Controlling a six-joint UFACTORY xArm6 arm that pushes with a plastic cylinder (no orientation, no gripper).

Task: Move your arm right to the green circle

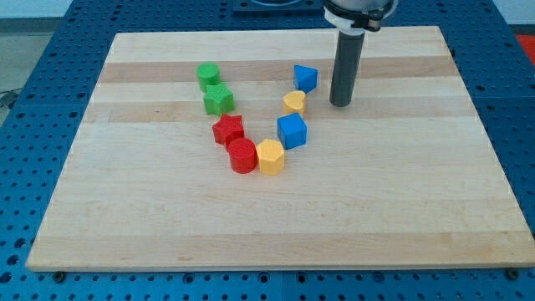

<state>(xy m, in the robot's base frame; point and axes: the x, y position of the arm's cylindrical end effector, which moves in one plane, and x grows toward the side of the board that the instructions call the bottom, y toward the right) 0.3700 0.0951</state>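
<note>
The green circle [207, 74] sits at the upper left end of a V of blocks on the wooden board [276, 209]. A green star [218, 100] lies just below it. My tip [339, 103] rests on the board far to the right of the green circle, just right of the yellow heart [294, 103] and the blue triangle [306, 78]. My tip touches no block.
A red star [227, 130], a red cylinder [242, 155], a yellow hexagon [270, 156] and a blue cube [292, 130] form the bottom of the V. Blue perforated table surrounds the board.
</note>
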